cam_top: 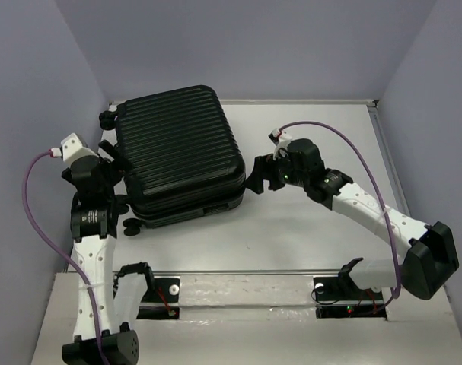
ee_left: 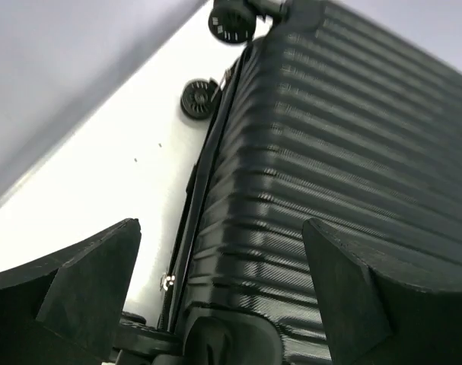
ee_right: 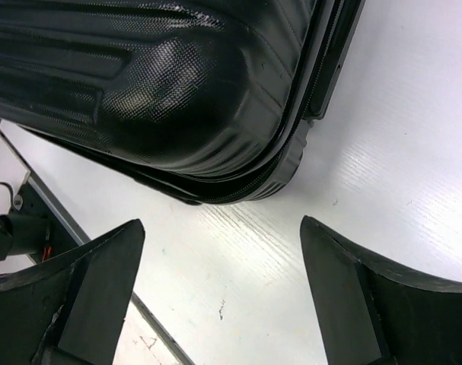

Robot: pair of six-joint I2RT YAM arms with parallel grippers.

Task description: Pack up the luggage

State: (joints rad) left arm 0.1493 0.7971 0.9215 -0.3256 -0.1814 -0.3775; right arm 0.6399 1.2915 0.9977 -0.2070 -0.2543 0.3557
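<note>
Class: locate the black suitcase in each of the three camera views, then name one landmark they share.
Top external: the luggage lies left of centre, closed.
Left wrist: its ribbed shell fills the right side.
Right wrist: its rounded corner spans the top.
Shared landmark: the white table beneath it.

- Top view: even, diffuse overhead light; the large black ribbed hard-shell suitcase (cam_top: 177, 152) casts a thin soft shadow on the white table (cam_top: 314, 228).
- Left wrist view: table overexposed; pale glare bands along shell ribs; left gripper (ee_left: 221, 228) fingers (ee_left: 86, 293) soft.
- Right wrist view: broad sheen on the suitcase corner; table grain sharp; right gripper (ee_right: 221, 224) fingers (ee_right: 86, 296) slightly blurred.
</note>
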